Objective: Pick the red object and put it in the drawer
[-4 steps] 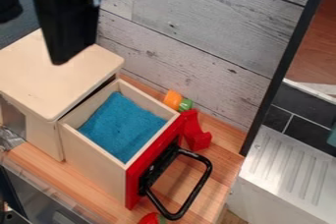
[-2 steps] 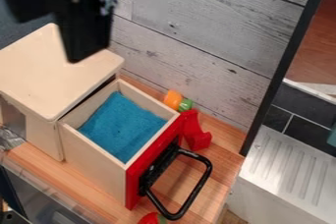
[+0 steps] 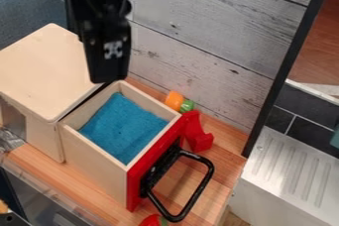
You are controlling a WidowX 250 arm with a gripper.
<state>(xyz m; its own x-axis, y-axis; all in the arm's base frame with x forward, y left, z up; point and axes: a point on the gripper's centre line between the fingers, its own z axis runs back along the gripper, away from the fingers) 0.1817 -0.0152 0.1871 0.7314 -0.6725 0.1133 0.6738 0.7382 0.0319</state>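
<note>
The drawer [image 3: 96, 165] stands open — a red object [image 3: 198, 135] beside it.

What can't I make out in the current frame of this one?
In the camera view:
- Red object: its near side is hidden behind the drawer.
- Red-and-green thing: cut off by the bottom edge.
- Orange piece: its lower part is hidden by the drawer's wall.
- Drawer floor: covered by blue lining.

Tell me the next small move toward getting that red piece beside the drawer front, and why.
Probably shift the gripper over the red piece: the drawer is already open, but the gripper appears near its back end, while the piece sits by its front.
</note>
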